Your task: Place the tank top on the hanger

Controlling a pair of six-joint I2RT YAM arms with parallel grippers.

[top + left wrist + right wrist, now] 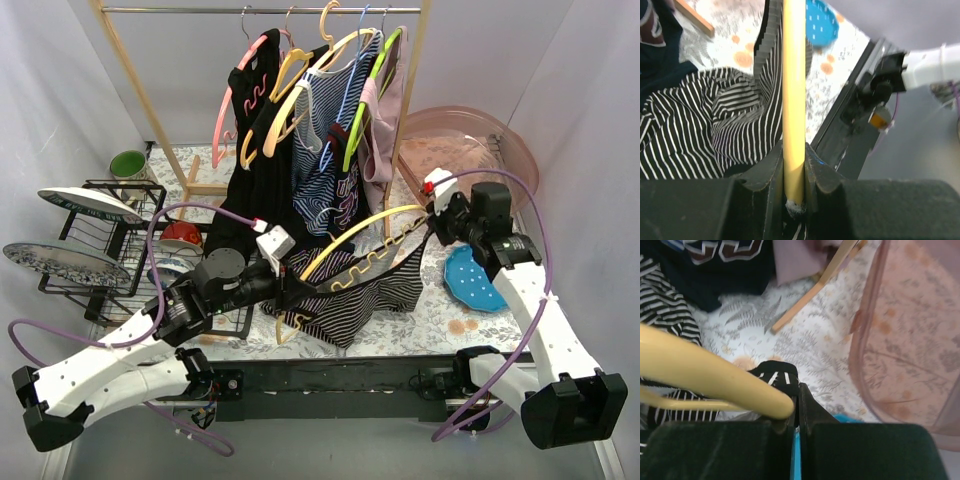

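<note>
The pale-yellow hanger is held level above the table between both grippers. My left gripper is shut on it some way in from its left end; in the left wrist view the yellow bar runs up from between the jaws of that gripper. The striped tank top hangs under the hanger and rests on the table. My right gripper is at the hanger's right tip, shut on a black-edged strap of the tank top, right beside the hanger end. The hook is hidden.
A wooden clothes rack at the back holds several garments and hangers. A dish rack with plates stands at the left, with a green cup behind it. A blue plate and a pink basin lie at the right.
</note>
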